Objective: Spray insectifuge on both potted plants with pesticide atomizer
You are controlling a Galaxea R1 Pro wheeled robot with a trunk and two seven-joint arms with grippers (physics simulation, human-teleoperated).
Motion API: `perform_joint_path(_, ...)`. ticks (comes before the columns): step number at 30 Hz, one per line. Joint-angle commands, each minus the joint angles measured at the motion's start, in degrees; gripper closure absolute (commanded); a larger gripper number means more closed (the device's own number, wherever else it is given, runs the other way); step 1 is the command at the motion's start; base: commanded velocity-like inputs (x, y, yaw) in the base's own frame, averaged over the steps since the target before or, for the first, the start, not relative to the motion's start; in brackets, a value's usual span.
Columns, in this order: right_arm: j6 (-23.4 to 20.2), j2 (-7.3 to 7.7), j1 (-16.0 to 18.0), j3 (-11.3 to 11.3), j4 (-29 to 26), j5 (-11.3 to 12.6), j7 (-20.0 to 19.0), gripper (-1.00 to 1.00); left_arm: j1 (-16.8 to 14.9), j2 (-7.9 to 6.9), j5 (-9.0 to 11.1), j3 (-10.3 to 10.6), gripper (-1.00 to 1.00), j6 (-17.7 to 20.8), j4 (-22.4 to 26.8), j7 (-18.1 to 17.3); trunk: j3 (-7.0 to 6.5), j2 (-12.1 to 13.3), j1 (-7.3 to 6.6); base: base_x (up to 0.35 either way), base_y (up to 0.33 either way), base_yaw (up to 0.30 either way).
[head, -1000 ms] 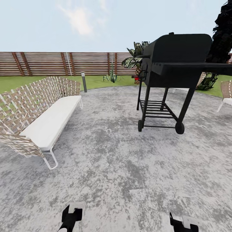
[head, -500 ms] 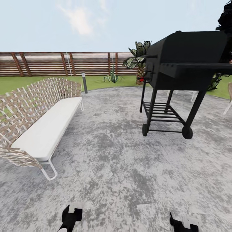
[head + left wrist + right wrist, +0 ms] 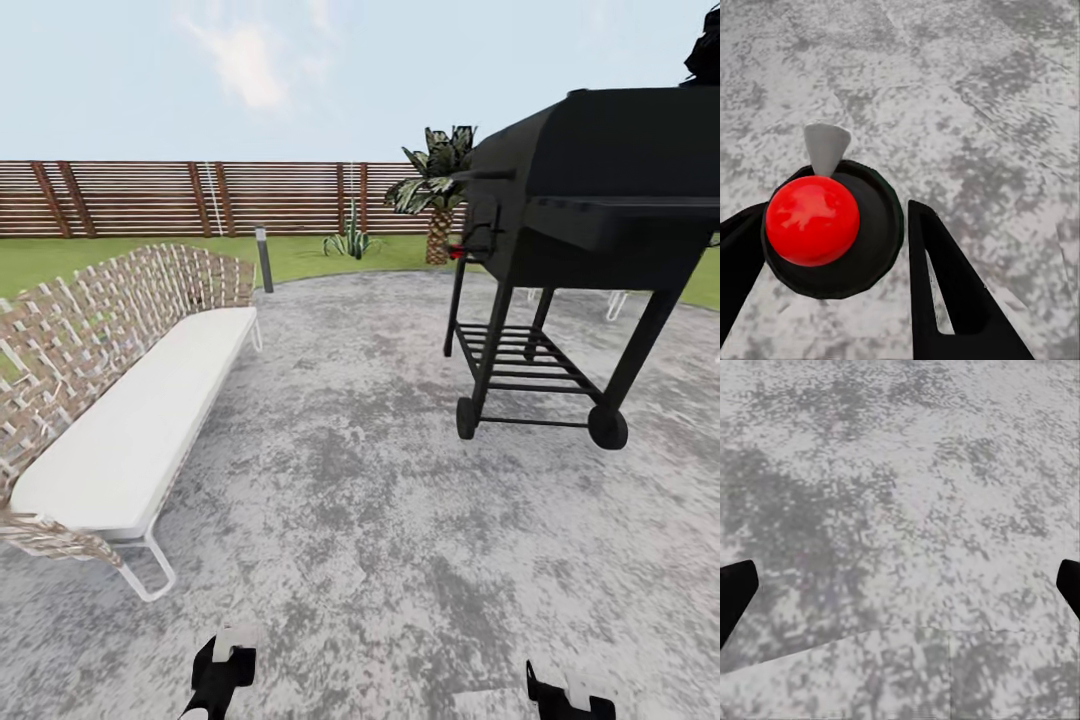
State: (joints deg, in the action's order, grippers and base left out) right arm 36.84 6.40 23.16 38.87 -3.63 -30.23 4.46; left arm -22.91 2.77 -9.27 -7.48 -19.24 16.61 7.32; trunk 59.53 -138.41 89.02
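The pesticide atomizer (image 3: 832, 259), a dark round bottle seen end-on with a red ball cap and a pale grey nozzle, sits between the two black fingers of my left gripper (image 3: 831, 232), which is shut on it. In the head view the left gripper (image 3: 218, 672) hangs low over the grey patio (image 3: 360, 500), and the right gripper (image 3: 568, 695) hangs low on the other side. The right gripper (image 3: 900, 577) is open, with bare paving between its fingertips. The potted plants are out of view. The garden's lawn (image 3: 300, 255) and slat fence (image 3: 150, 198) lie beyond the patio.
A woven bench with a white cushion (image 3: 130, 430) stands on the left. A black wheeled grill (image 3: 590, 230) stands on the right. A grey bollard light (image 3: 264, 258), a spiky striped plant (image 3: 350, 240) and a palm (image 3: 437, 195) line the patio's far edge.
The whole head view has shifted: the bench and the grill have come nearer and the grill has slid rightward in the picture, so the camera has moved. Both grippers keep their places.
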Motion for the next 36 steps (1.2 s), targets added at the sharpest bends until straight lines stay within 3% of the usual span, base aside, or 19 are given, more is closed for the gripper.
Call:
perform_joint_path(1, 0.16, 0.02, 0.05, 0.15, 0.10, -0.61, 0.47, -1.00, -0.03, 0.05, -0.62, -0.32, 1.00, -0.19, -0.07, 0.17, 0.05, -0.02, 0.02, 0.313, 0.141, 0.000)
perform_joint_path(19, 0.16, 0.02, 0.04, 0.15, 0.12, -0.62, 0.47, -1.00, -0.09, 0.08, -0.66, -0.26, 1.00, -0.19, -0.07, 0.16, 0.05, -0.02, 0.02, 0.313, 0.138, 0.000)
perform_joint_path(36, 0.16, 0.02, 0.04, 0.15, 0.12, -0.62, 0.47, -1.00, -0.05, 0.13, -0.66, -0.26, 1.00, -0.19, -0.09, 0.24, 0.05, -0.02, 0.02, 0.205, 0.006, 0.000)
